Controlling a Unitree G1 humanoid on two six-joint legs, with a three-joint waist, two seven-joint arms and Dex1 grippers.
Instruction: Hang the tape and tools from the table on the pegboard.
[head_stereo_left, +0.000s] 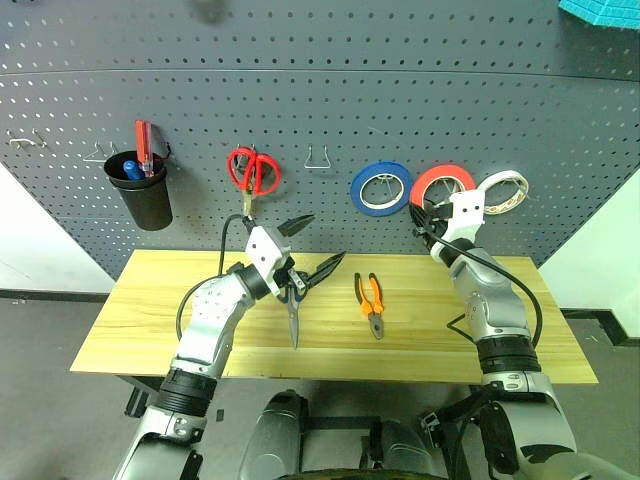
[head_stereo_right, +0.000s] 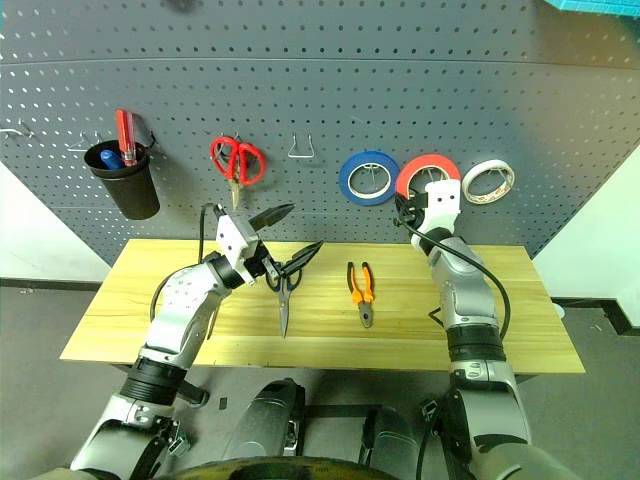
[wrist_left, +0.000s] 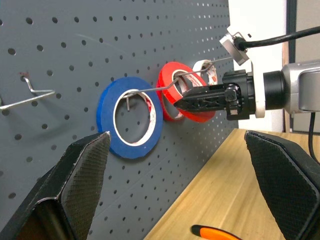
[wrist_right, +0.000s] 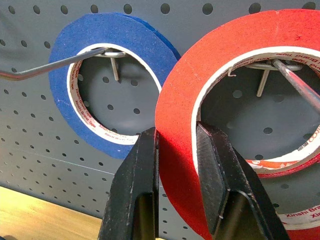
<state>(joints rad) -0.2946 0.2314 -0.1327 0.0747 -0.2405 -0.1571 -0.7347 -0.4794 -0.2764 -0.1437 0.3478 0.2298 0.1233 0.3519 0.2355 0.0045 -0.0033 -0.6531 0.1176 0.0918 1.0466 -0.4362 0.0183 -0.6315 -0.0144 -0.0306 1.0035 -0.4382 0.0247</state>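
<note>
Right fingers (wrist_right: 177, 150) pinched the lower rim of the red tape (wrist_right: 235, 65), which sat over a hook on the pegboard (head_stereo_left: 320, 110), just beside the blue roll (head_stereo_left: 380, 187). Left fingers (head_stereo_left: 312, 247) were spread wide above the worktop (head_stereo_left: 150, 310). Scissors (head_stereo_left: 293, 315) and pliers (head_stereo_left: 370, 300) lay on the worktop.

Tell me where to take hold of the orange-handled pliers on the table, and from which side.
Grip the pliers across both orange handles, near mid-length, coming straight down from above. They lie flat on the table, handles toward the pegboard and jaws toward the robot, so only the top is free. The open left tool hovers nearest; the scissors lie apart, beside them.
</note>
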